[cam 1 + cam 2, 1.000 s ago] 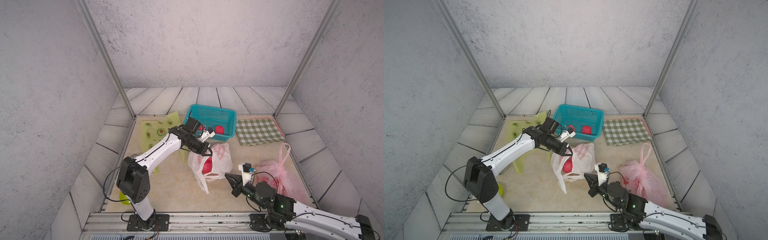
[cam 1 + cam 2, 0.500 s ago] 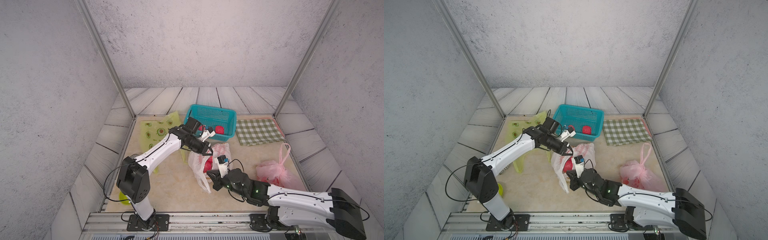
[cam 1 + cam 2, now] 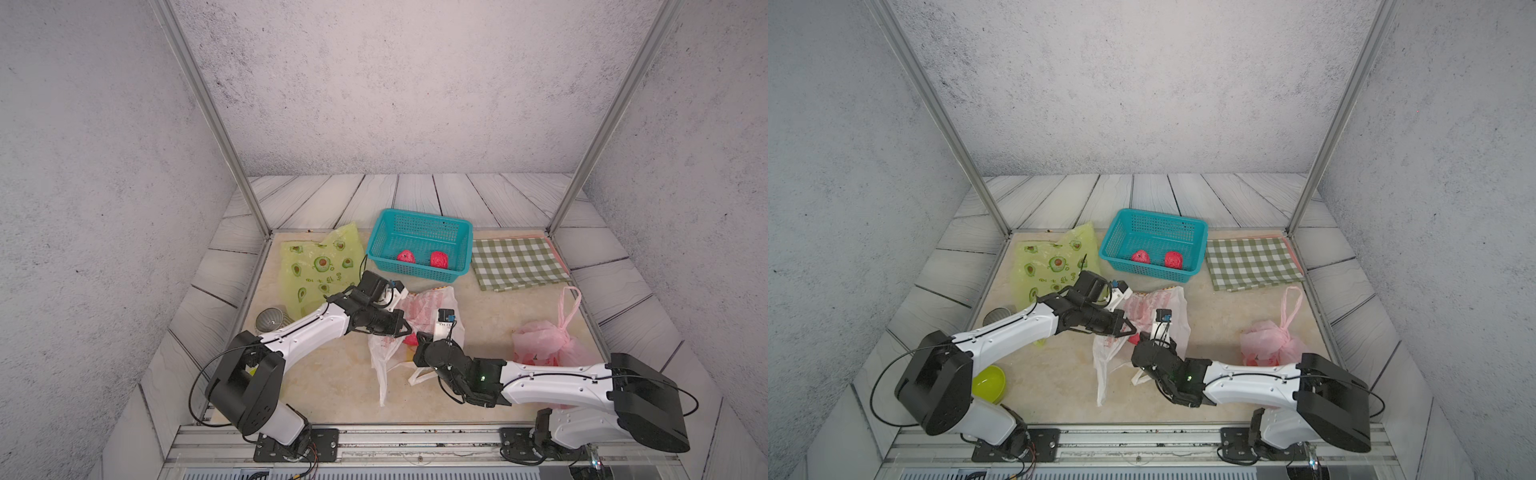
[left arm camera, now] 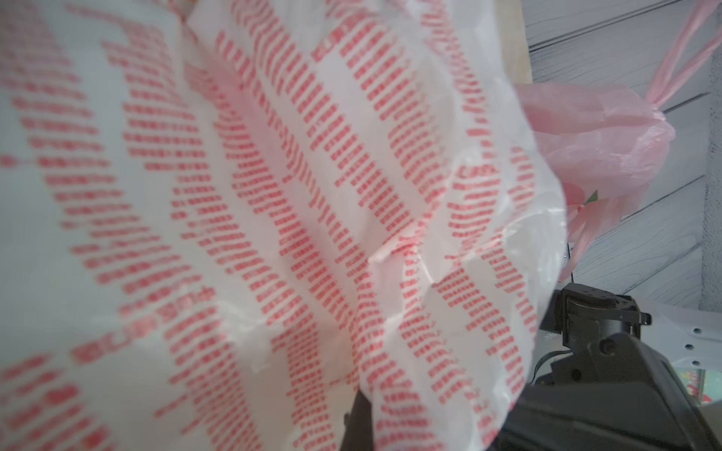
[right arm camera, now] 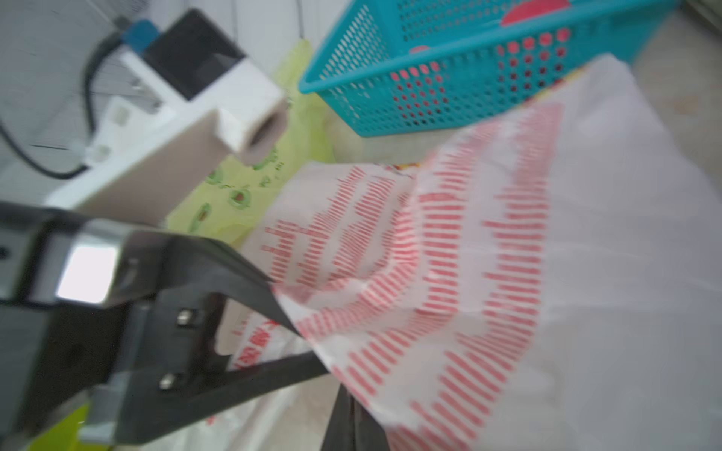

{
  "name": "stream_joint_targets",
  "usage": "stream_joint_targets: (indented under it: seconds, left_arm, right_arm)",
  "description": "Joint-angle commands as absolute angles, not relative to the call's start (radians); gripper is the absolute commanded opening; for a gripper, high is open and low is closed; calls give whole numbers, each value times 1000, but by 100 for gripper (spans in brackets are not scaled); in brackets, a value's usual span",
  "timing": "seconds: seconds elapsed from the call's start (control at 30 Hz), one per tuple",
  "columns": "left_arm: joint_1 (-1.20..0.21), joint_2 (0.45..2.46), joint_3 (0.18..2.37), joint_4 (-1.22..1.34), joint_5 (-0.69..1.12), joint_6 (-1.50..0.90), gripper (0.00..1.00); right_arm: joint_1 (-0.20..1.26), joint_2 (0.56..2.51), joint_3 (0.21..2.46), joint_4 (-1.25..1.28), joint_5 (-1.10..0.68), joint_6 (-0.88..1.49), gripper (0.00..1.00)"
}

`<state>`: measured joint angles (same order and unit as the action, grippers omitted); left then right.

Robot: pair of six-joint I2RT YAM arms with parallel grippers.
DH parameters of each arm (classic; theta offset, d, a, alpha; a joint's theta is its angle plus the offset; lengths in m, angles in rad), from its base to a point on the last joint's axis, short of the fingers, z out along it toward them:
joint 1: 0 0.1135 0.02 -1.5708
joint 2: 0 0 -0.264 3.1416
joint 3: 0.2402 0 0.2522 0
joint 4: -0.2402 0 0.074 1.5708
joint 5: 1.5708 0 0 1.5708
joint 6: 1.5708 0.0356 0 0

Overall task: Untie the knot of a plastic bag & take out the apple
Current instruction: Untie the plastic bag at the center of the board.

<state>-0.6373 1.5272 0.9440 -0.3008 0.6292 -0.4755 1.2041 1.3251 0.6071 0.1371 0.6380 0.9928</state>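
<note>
Grey walls stand all around a sandy table (image 3: 324, 374). In the middle of both top views lies a white bag with red stripes (image 3: 430, 307). The left claw (image 3: 406, 328) comes in from the lower left and pinches the bag's edge. The right wrist view shows its two black fingers (image 5: 250, 273) closing together on the plastic. The right claw (image 3: 419, 337) reaches in from the lower right. It is pressed together with its tip at the bag, and I cannot tell if it has any plastic. A red apple (image 3: 410, 340) shows through the bag, between the two claws. Above the bag, a blue-green basket (image 3: 419, 214) holds two red fruits (image 3: 406, 257). A checked cloth (image 3: 519, 262) lies to its right and a green avocado bag (image 3: 320, 266) to its left. A pink bag (image 3: 548, 340) sits at the right.
</note>
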Motion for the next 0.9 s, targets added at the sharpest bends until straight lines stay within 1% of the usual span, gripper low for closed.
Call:
stream_joint_targets:
  seconds: [0.0,0.17,0.2,0.23,0.27,0.3,0.37,0.4,0.43,0.47,0.53,0.6,0.7,0.8,0.87]
  left_arm:
    - [-669,1540,915,-150,599,-542,0]
    - [-702,1572,893,-63,574,-591,0]
    - [-710,1584,898,-50,574,-598,0]
    - [-717,1593,904,-41,572,-602,0]
    - [-726,1605,910,-32,567,-606,0]
    - [-734,1617,919,-29,560,-609,0]
    - [-747,1636,930,-24,550,-608,0]
    - [-751,1644,931,-20,543,-610,0]
    - [-754,1650,934,-15,542,-610,0]
    - [-756,1660,936,-14,542,-610,0]
    - [-758,1674,938,-10,542,-608,0]
    - [-762,1679,938,-8,536,-609,0]
    - [-765,1680,938,-3,531,-613,0]
    - [-764,1680,940,-4,526,-613,0]
    - [-767,1682,940,-5,526,-613,0]
  right_arm:
    - [1207,1217,535,-133,773,1125,0]
    - [1206,963,492,-491,863,1210,0]
    - [1206,901,480,-496,843,1167,0]
    - [1206,847,462,-453,787,1085,0]
    - [1206,791,433,-381,712,966,2]
    - [1206,745,418,-361,643,904,8]
    - [1206,700,413,-382,533,854,21]
    - [1206,692,410,-403,481,851,30]
    - [1207,692,405,-414,438,859,40]
    - [1206,695,391,-397,388,861,47]
    - [1207,712,359,-317,286,868,56]
    - [1206,762,328,-203,176,877,63]
    - [1206,894,357,-137,107,874,65]
    - [1208,1018,392,-118,96,892,66]
    - [1215,1065,399,-80,102,910,66]
